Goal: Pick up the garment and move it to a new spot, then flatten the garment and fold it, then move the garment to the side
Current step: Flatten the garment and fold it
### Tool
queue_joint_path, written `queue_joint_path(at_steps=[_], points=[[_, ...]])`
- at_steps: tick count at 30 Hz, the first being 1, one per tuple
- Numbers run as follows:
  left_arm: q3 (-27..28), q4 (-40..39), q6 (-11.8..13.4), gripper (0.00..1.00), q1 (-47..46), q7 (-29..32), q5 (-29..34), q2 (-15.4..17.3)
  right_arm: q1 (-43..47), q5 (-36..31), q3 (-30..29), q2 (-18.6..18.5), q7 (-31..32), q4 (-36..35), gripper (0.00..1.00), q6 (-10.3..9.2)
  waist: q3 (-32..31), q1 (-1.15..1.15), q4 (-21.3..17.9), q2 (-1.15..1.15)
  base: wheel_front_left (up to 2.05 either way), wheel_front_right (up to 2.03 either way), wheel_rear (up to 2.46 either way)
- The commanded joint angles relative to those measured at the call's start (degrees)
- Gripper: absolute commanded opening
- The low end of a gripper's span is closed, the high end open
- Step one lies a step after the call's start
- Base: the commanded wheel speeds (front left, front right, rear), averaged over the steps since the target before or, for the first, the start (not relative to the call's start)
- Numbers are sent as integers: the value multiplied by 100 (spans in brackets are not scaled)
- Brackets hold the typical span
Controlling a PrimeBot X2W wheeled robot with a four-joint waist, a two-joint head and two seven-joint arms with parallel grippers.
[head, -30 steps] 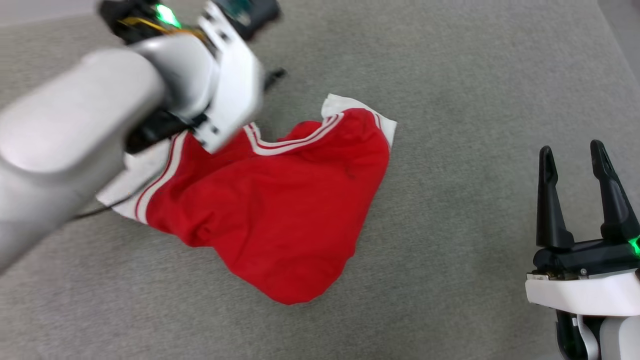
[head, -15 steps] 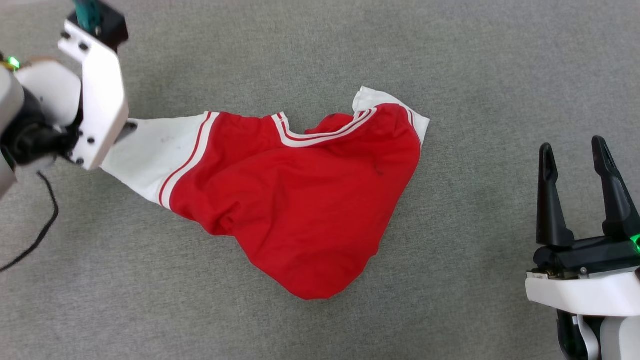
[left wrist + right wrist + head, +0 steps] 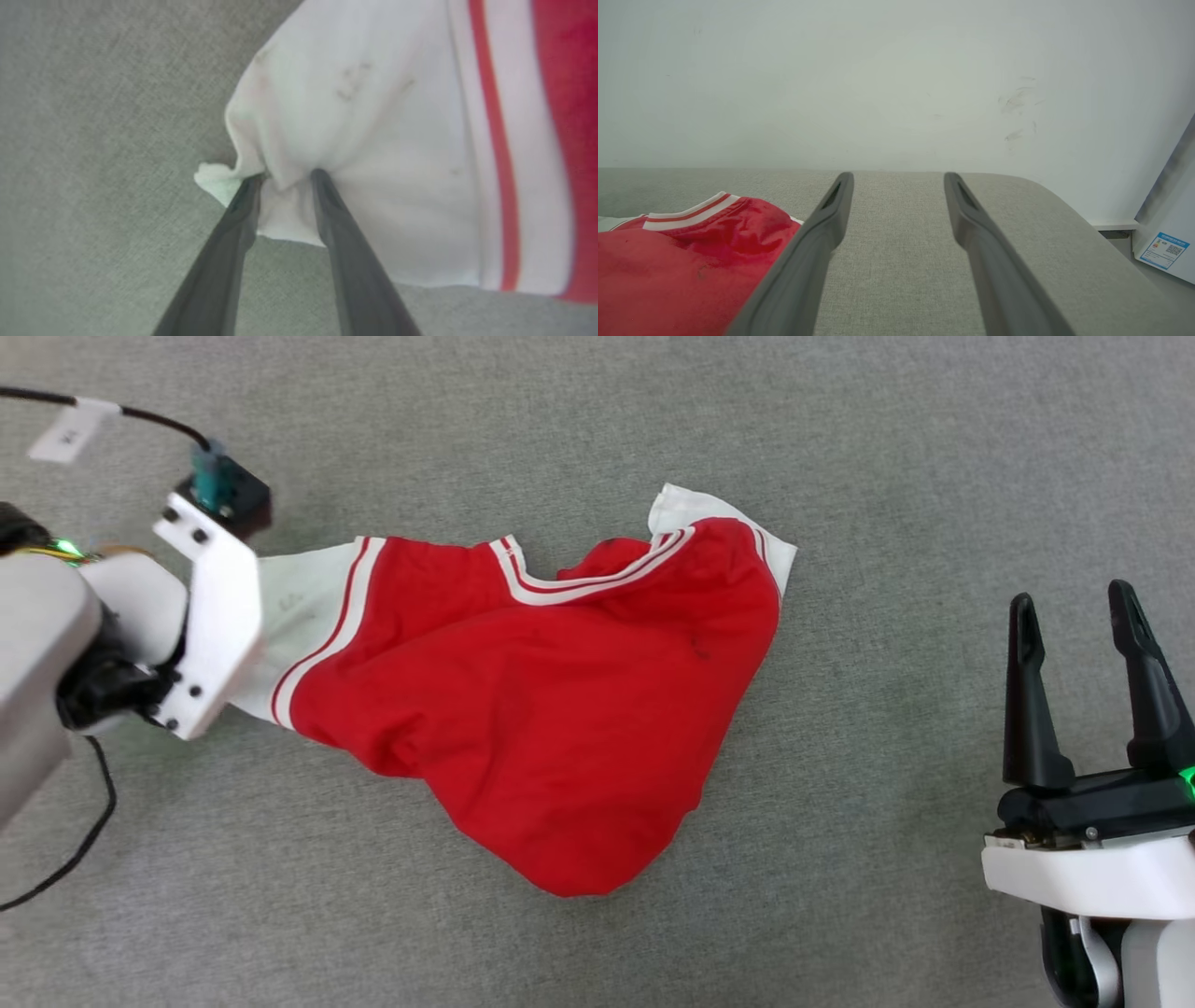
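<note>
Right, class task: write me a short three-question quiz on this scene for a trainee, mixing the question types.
1. True or false: the right end effector is gripping the garment.
2. Which part sits between the fingers of the left end effector? A red body, B white sleeve, C striped collar.
3. What does the garment lie on?
Key: 1 false, it stands open and apart. 2 B. 3 A grey fabric surface.

Pale grey forearm (image 3: 37, 644), white screwed bracket (image 3: 210, 607), black cable (image 3: 112, 798); right gripper (image 3: 1072, 597), long dark fingers (image 3: 1027, 691), green light (image 3: 1186, 777)
</note>
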Motion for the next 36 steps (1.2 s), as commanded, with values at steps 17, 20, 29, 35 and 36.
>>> queue_joint_path(at_steps=[17, 20, 29, 35, 36], points=[[-167, -1269, 34, 0, 629, -986, -309, 1131, 302, -216, -116, 12, -11, 236, 100, -5, -1001, 1, 943, 0, 0, 0, 0], [-166, -1082, 125, 0, 1050, -1103, -549, 1318, 321, -226, -84, 11, -12, 247, 100, -5, -1015, 1, 960, 0, 0, 0, 0], [-183, -26, 218, 0, 2272, -1731, -1165, 772, 322, -342, -56, 12, -11, 306, 100, -4, -971, 1, 875, 0, 0, 0, 0], [96, 213, 326, 100, 2086, -2890, -771, 638, 27, -681, -83, 12, -12, 236, 100, -5, -1148, 1, 897, 0, 0, 0, 0], [165, 203, 373, 100, 2054, -3146, -681, 680, -54, -741, -68, -22, -12, 249, 100, -5, -1194, 1, 909, 0, 0, 0, 0]])
